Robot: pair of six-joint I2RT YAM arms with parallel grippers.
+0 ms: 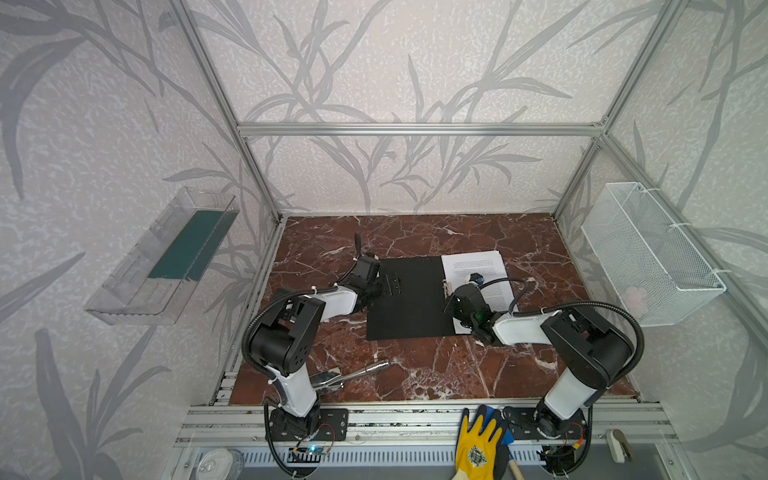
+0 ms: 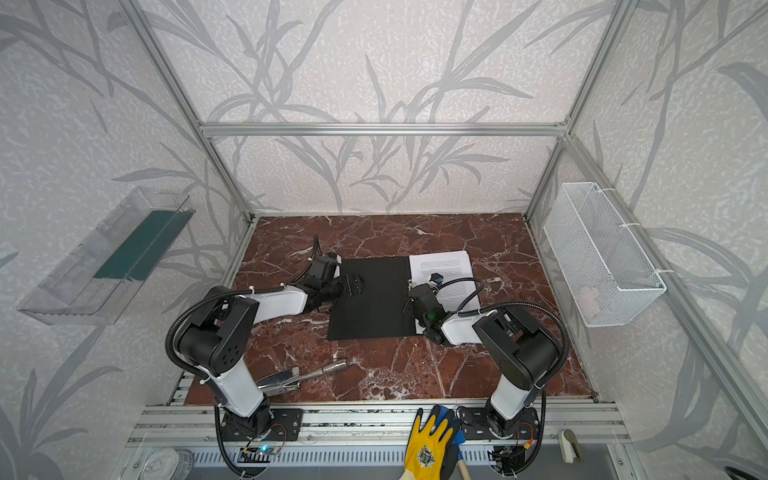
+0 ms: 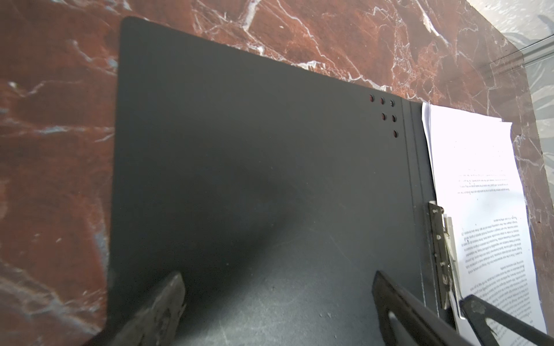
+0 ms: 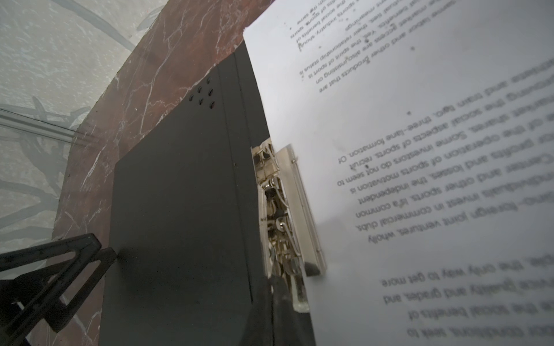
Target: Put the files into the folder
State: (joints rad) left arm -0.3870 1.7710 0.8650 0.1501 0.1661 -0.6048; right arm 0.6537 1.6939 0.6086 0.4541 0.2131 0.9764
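Nearest me, a yellow work glove [image 1: 478, 440] lies on the front rail. Just beyond it, on the red marble table [image 1: 415, 374], a shiny metal hand tool [image 1: 353, 372] sits beside the left arm's base.

At mid-table the folder [image 1: 407, 303] lies open and flat, black inside facing up. My left gripper [image 3: 277, 275] hangs low over its left cover, jaws spread wide and holding nothing. I cannot tell whether the fingertips touch the cover. My right gripper [image 4: 274, 299] is closed, its tips at the metal spine clip [image 4: 287, 209]. I cannot tell whether it pinches any part of the clip.

The files [image 1: 473, 264], a stack of white printed sheets, lie on the folder's right half. Their left edge is against the clip and their far corners are slightly fanned.

Farther off, a clear tray [image 1: 124, 291] holding a dark green slab [image 1: 191, 245] hangs on the left wall. A white wire basket [image 1: 648, 253] hangs on the right wall.
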